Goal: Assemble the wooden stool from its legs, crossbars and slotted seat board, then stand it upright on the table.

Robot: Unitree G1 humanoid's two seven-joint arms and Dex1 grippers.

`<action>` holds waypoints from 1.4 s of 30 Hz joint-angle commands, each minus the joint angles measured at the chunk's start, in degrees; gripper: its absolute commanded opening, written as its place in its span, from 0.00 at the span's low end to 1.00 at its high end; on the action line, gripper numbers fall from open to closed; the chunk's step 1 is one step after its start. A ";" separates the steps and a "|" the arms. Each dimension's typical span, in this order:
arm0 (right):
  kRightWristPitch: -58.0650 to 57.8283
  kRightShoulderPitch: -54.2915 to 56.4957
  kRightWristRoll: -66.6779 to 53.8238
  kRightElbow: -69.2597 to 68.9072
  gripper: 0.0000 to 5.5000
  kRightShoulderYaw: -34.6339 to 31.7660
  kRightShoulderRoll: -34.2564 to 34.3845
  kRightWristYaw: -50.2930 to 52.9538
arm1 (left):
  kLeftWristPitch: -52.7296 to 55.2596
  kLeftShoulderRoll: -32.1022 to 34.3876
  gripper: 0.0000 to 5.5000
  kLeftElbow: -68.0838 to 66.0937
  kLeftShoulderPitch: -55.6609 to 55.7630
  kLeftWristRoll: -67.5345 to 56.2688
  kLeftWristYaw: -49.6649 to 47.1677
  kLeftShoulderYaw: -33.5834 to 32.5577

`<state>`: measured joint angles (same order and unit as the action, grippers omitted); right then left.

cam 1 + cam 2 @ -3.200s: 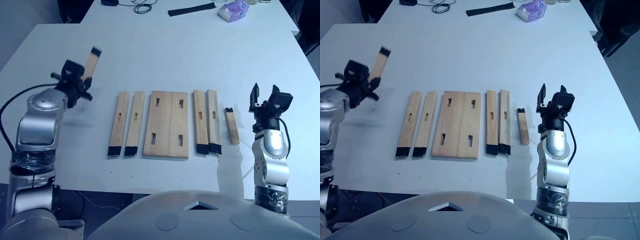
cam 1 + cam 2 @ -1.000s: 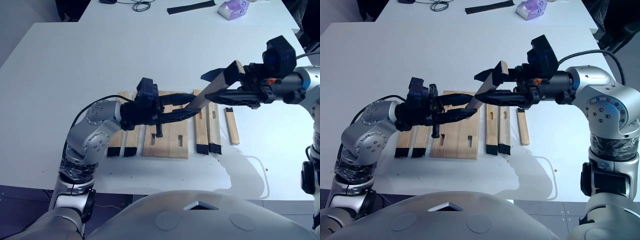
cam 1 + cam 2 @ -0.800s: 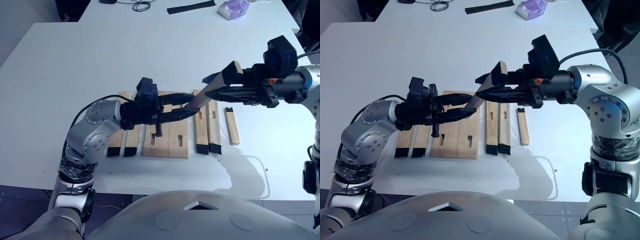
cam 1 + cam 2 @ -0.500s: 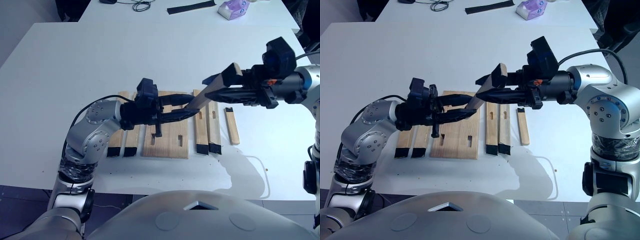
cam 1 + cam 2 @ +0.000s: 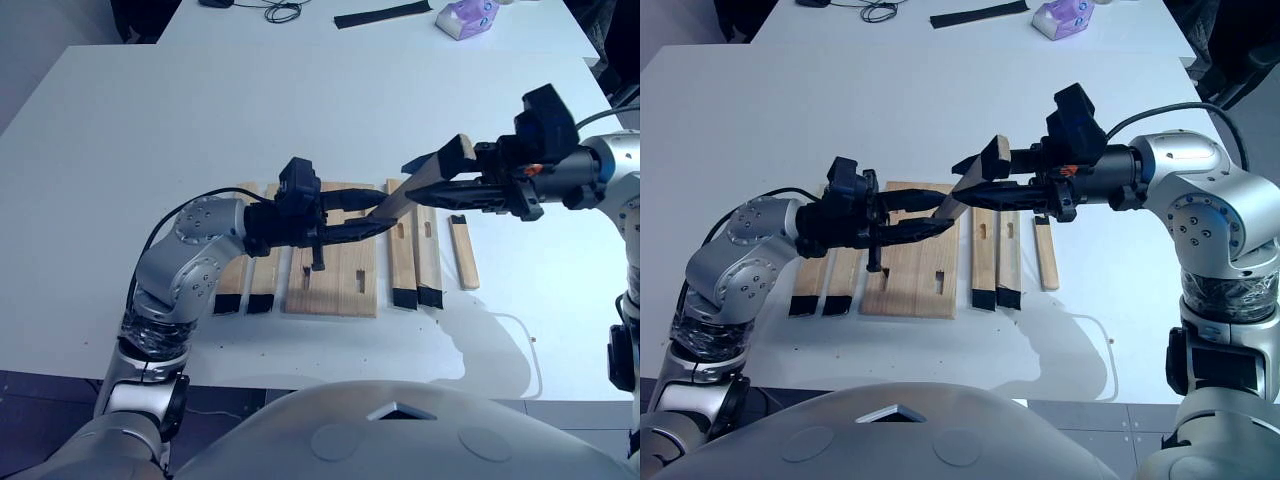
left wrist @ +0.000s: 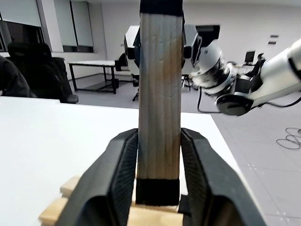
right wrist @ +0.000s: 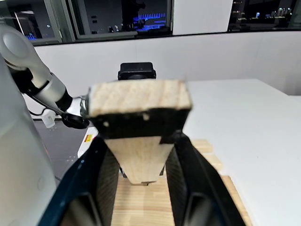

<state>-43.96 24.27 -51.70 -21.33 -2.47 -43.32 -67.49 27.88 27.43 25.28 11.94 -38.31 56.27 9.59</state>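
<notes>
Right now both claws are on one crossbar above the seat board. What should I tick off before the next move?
1. Left claw shut on the crossbar: ok.
2. Right claw shut on its other end: ok.
3. Crossbar lifted clear of the seat board: ok.
4. Four legs lying flat, two each side of the board: ok.
5. Second crossbar lying on the table beyond the right-hand legs: ok.
6. Either grip firm enough to hold alone: cannot tell.
</notes>
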 commanded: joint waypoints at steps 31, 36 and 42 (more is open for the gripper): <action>32.86 -8.23 33.28 22.03 0.24 6.95 -5.08 -5.79 | -7.75 -5.11 0.42 -7.69 -3.65 15.38 -16.78 -3.99; 31.05 -8.23 31.93 19.65 0.24 6.31 -4.88 -5.93 | -7.37 -5.24 0.42 -7.49 -3.59 15.49 -16.84 -3.73; 29.93 -8.38 31.24 18.10 0.24 5.88 -5.20 -5.93 | -6.98 -5.11 0.42 -7.45 -3.55 15.38 -16.53 -3.77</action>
<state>-13.67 15.99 -20.15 -2.60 4.14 -48.11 -73.40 20.32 22.01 17.35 8.07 -22.56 39.66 5.85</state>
